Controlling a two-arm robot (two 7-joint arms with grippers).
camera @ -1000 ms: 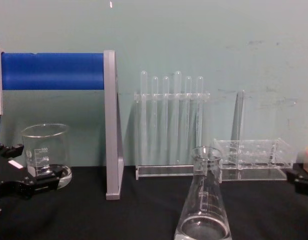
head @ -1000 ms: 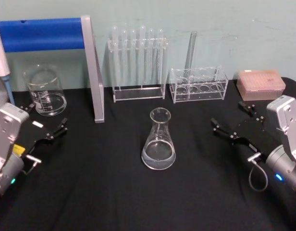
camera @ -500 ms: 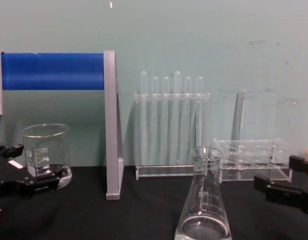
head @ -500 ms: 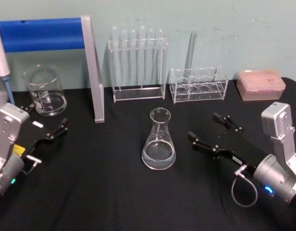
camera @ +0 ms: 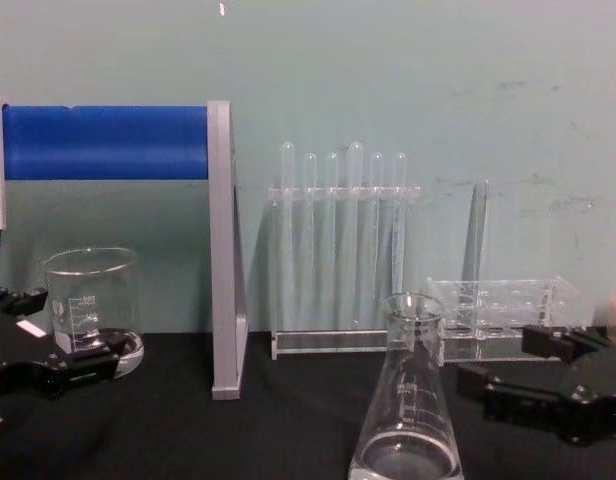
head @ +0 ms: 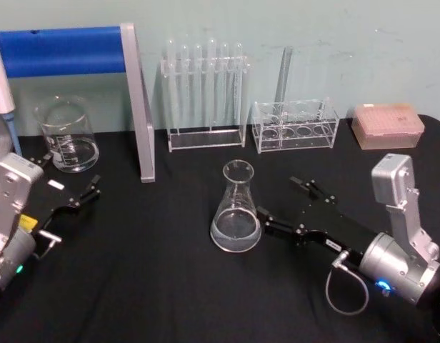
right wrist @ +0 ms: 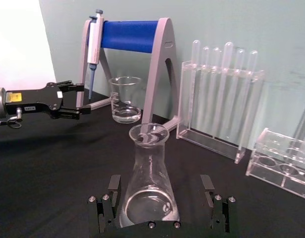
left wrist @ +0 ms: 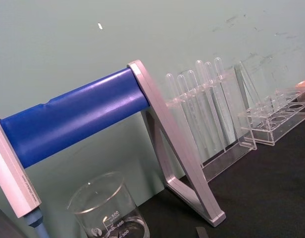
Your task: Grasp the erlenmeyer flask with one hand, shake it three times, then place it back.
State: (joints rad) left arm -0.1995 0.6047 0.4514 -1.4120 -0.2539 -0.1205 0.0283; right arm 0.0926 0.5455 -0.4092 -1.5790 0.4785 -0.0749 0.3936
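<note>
- Right black blocky hand [head: 281, 201]: jaws spread wide, gripping nothing.
- Clear glass conical erlenmeyer flask [head: 236, 207]: upright on black tabletop [head: 170, 286], just at its fingertips, facing the gap.
- Left hand [head: 68, 174]: spread, empty, parked well apart.

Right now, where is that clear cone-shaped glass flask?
In the head view the clear conical glass flask stands midway on the black table, before the clear test-tube rack, the open right gripper close on its right.

Erlenmeyer flask [head: 236, 214] centre; right hand [head: 278, 198] just right of it; beaker [head: 65, 136] far left; test-tube rack [head: 204, 96] behind flask.
</note>
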